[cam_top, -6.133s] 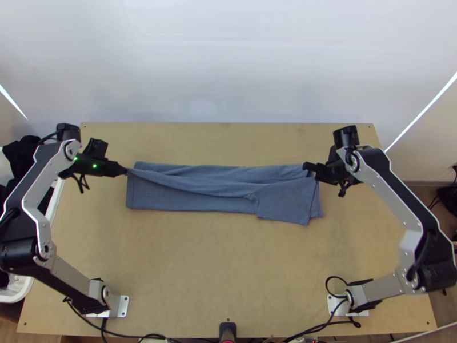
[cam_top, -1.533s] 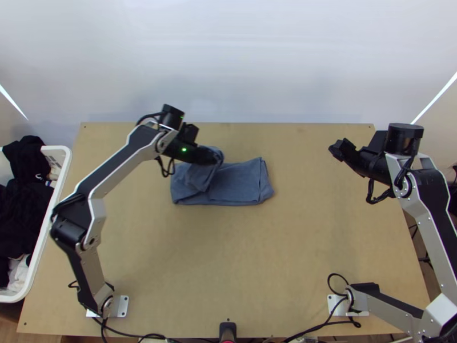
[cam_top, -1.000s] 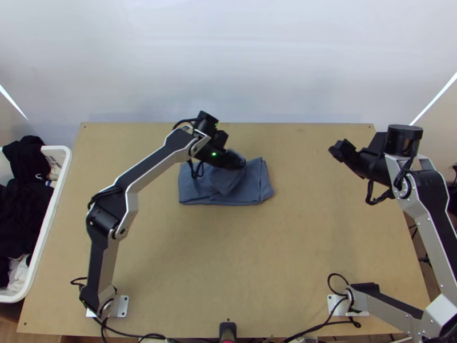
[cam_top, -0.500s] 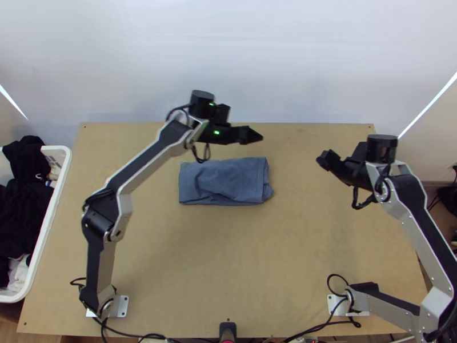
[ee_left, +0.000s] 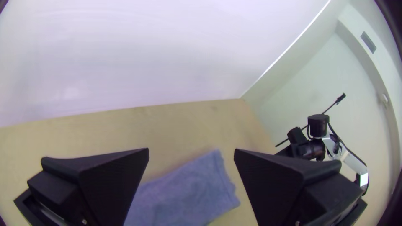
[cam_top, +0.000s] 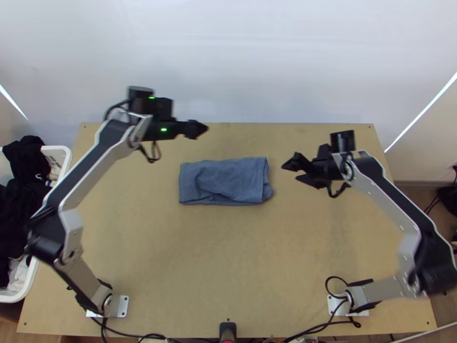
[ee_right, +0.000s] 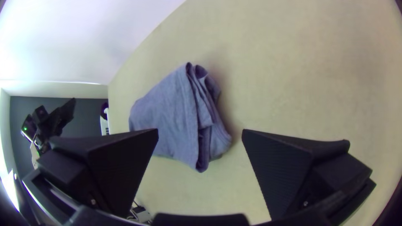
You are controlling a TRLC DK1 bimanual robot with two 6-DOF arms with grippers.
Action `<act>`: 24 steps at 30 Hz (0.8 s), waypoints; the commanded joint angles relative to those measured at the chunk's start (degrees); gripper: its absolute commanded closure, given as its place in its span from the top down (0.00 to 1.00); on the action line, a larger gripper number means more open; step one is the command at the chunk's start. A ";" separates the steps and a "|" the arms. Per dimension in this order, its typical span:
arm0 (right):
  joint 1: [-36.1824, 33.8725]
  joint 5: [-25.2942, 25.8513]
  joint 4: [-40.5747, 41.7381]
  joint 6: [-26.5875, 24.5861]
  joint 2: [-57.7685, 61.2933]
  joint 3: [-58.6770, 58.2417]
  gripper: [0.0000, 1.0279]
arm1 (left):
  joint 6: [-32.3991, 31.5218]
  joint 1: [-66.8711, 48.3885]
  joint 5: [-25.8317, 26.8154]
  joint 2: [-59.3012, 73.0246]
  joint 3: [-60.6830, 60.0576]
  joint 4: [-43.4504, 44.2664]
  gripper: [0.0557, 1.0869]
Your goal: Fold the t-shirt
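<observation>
Against a pale backdrop [cam_top: 228, 57], one light wooden table [cam_top: 228, 257] is seen, with the blue-grey t-shirt [cam_top: 220, 182] laid just beyond its middle as a compact rectangle. Most of the folding appears to be done: several layers are stacked, though exactly how many can hardly be made out. Only some straightening seems to be left, chiefly at the uneven edge towards the right arm [cam_top: 394, 200], where inner layers are exposed. No part of the t-shirt is gripped. The left gripper [cam_top: 197, 130] is released, its fingers parted past the far edge of the t-shirt; the right gripper [cam_top: 292, 171] is spread wide near the uneven edge, with nothing held. Counted are one t-shirt, two grippers, two arms and one white basket [cam_top: 67, 166] of dark garments [cam_top: 23, 197].
</observation>
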 commanded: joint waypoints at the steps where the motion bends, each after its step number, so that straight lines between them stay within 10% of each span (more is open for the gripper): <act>1: 0.79 -7.59 2.31 -1.99 13.11 4.21 0.94 | 4.42 8.41 -4.26 -9.69 -5.29 -4.16 0.96; 19: 10.02 -7.42 4.77 -4.01 25.85 11.68 0.91 | 5.91 17.37 -5.66 -19.53 -8.28 -10.22 0.96; 24: 12.13 -6.80 4.77 -1.55 27.17 12.65 0.63 | 6.44 18.95 -5.66 -20.06 -7.84 -11.28 0.96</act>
